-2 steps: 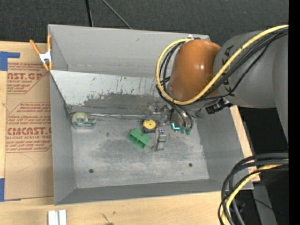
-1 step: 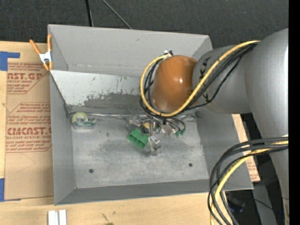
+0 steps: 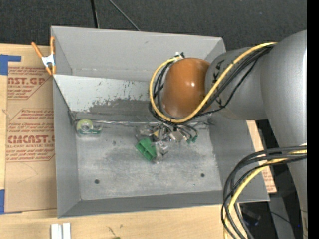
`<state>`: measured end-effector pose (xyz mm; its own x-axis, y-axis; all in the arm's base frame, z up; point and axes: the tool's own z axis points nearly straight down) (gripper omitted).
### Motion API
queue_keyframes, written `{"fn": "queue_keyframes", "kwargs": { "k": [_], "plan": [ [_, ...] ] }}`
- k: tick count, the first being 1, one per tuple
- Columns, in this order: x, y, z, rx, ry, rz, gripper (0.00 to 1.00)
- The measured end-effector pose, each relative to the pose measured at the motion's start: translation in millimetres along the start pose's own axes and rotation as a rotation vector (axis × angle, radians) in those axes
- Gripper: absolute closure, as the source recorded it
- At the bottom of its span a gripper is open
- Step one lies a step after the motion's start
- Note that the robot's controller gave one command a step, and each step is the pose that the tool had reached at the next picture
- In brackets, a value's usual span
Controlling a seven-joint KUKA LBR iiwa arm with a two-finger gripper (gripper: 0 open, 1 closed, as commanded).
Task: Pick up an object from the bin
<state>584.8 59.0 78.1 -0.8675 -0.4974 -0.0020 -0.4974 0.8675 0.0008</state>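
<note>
Green blocky piece is being shown lying on the floor of the grey bin, about the middle and slightly toward the near wall. The tool is being held low, just up and right of it, with its tip right beside the green piece; contact cannot be told. Whether the tool is apart or together cannot be told, though its end is in sight under the orange wrist cover. A small green bit is being seen just right of the tool. A clear roll-like thing is lying well apart, at the back wall's foot on the left.
</note>
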Motion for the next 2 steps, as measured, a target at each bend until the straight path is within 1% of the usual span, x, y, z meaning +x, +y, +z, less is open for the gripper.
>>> {"fn": "queue_keyframes", "kwargs": {
  "k": [1,2],
  "plan": [
    [-0.4,27.1,-23.8,0.0,-0.001,-0.376,1.0],
    [7.3,23.2,-146.4,0.006,-0.007,-0.382,1.0]
  ]
}}
